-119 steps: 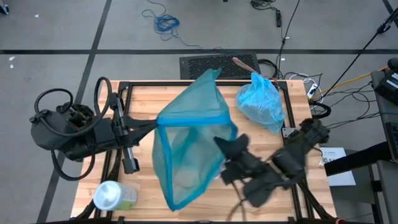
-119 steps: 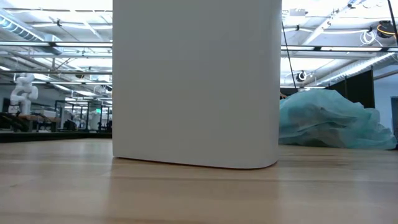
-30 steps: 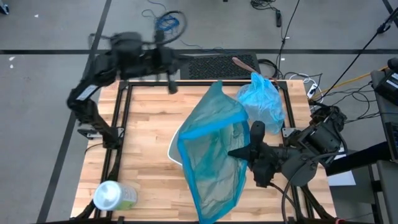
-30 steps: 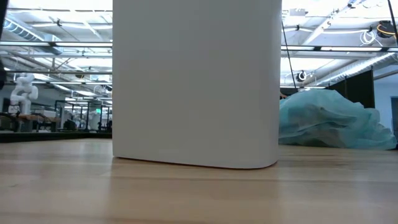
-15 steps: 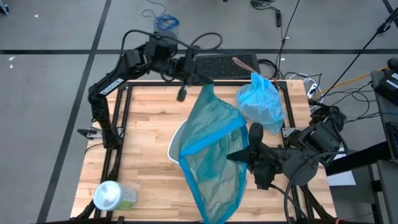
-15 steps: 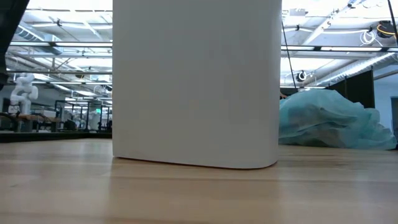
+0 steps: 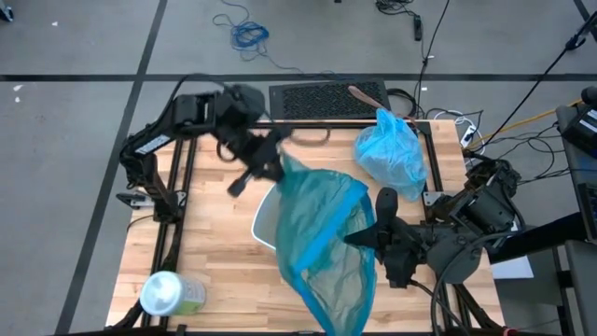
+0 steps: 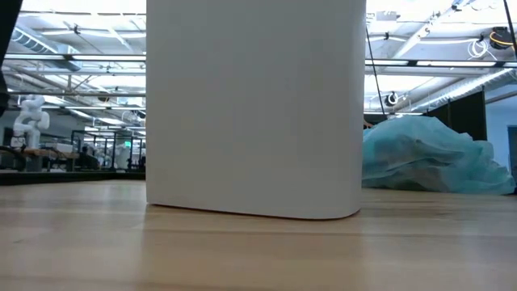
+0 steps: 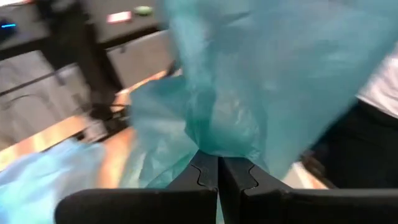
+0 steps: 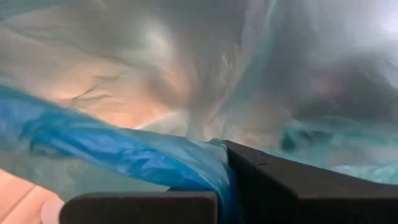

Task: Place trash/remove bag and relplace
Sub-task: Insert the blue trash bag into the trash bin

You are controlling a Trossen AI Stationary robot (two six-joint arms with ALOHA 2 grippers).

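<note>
The wooden table (image 7: pixel 219 210) stands on a grey floor with cables lying beyond its far edge. At its centre the white bin (image 7: pixel 266 217) is mostly covered by the teal-green plastic bag (image 7: pixel 326 238), stretched in the air between the two arms. The left gripper (image 7: pixel 276 166), at 11 o'clock from the bin, has its fingers (image 9: pixel 202 174) pressed together on a corner of this bag. The right gripper (image 7: pixel 366 235), at 3 o'clock from the bin, pinches the bag's darker blue hem. The pale light-blue bag (image 7: pixel 392 152) lies bunched at the table's far right corner, at 1 o'clock. A pale-green container (image 7: pixel 170 294) stands at the near left corner, with bare wood between it and the bin. The low view shows only the bin's white wall, the bunched blue bag behind it and a hall ceiling; the stretched bag shows only from above and from the wrists.
</note>
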